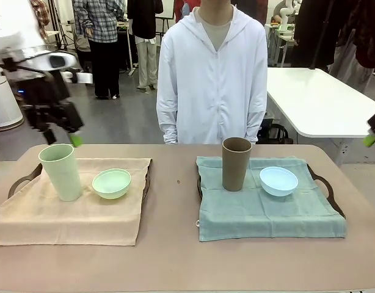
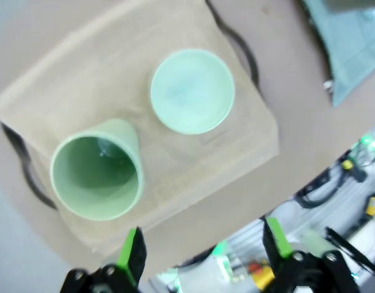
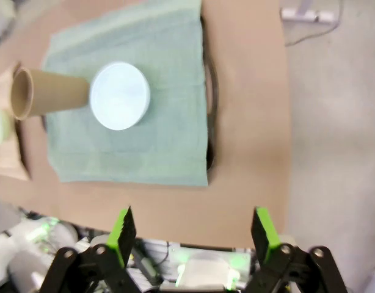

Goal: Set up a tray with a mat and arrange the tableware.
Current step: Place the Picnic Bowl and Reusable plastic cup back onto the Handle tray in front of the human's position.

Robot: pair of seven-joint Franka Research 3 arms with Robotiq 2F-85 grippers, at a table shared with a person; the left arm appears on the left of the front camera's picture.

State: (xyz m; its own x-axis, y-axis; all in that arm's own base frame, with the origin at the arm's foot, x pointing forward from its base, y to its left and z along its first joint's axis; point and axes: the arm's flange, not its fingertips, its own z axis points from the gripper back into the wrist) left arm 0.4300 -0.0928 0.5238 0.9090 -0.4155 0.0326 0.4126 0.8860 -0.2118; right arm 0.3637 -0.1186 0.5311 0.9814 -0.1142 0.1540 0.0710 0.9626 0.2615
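Both place settings look finished, which would explain why each arm hangs back above the desk (image 1: 175, 262) with nothing in its grasp. On the robot's left, a beige mat (image 1: 71, 210) covers a dark tray (image 1: 19, 181), and on it stand the mint green tumbler (image 1: 61, 171) and, just beside it, the mint green bowl (image 1: 111, 183). On the right, a teal mat (image 1: 267, 210) drapes over a second tray (image 1: 325, 186) and carries the brown tumbler (image 1: 236, 163) with the pale blue bowl (image 1: 278, 180) near it. Each tumbler is upright on the left part of its mat, the bowl beside it, so the two sets match.

The left gripper (image 1: 62, 135) hovers high above the near desk edge, jaws released and empty. The right gripper (image 3: 192, 235) sits high above the near desk edge (only a green tip (image 1: 371, 139) peeks in at the front view's right border), jaws likewise spread with nothing between them.

Bare desk lies between the trays and along the near edge, giving room to withdraw. The beige mat overhangs its tray toward the robot, a loose edge to avoid snagging. A person (image 1: 213, 73) stands close behind the far edge.
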